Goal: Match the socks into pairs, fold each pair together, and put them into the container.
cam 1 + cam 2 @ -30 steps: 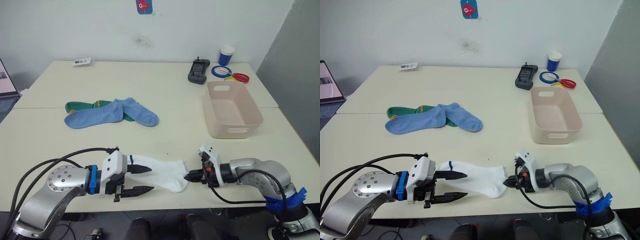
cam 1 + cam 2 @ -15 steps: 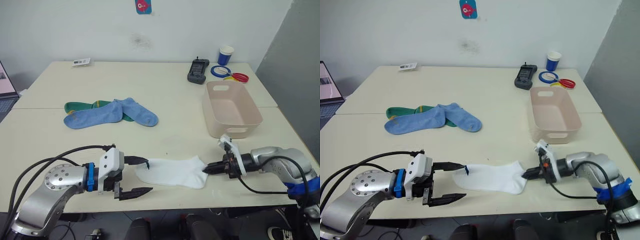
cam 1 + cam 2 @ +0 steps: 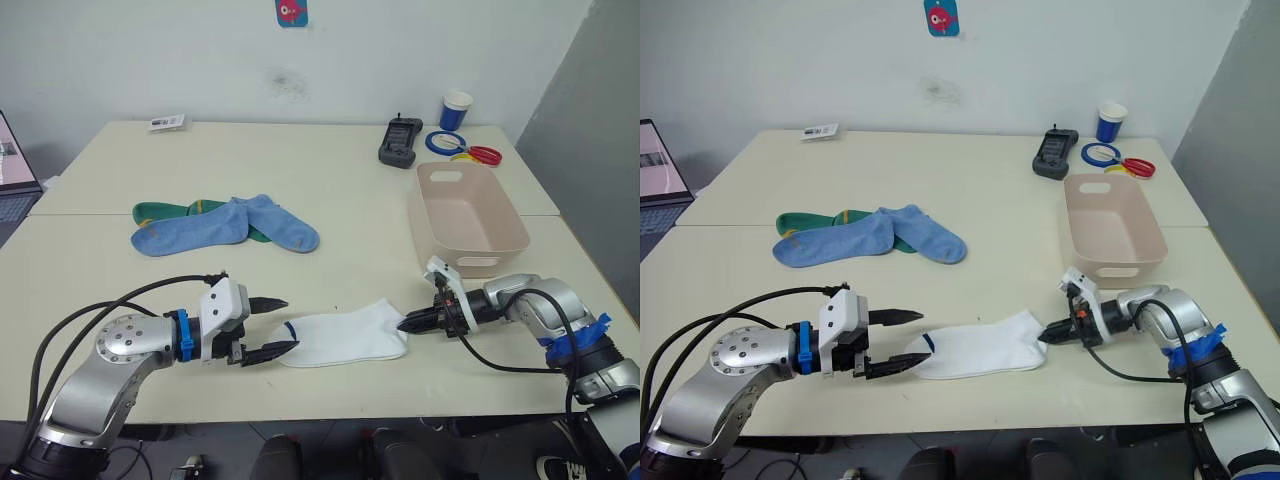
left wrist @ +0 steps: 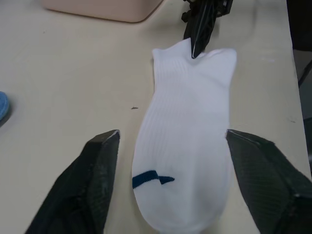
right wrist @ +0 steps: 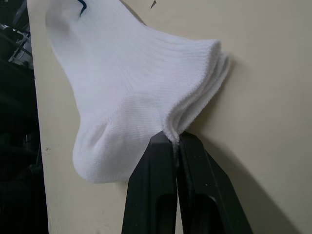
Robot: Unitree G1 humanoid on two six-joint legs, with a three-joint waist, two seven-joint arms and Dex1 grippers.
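White socks (image 3: 345, 337) lie stacked, unfolded; my right gripper (image 3: 411, 323) pinches their end, left gripper (image 3: 272, 327) gapes empty. Container (image 3: 468, 222) empty; blue and green socks (image 3: 225, 222) untouched.

Socks: two blue (image 3: 190, 232) (image 3: 281, 221), one green (image 3: 168, 211), white pair (image 3: 340, 337). One container (image 3: 465, 220), one cup (image 3: 455, 110).

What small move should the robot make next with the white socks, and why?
Probably close the left claw on the near end of the white socks. Its fingers stand open on either side of that end, while the right claw already pinches the other end; gripping both ends would let the robot fold the pair.
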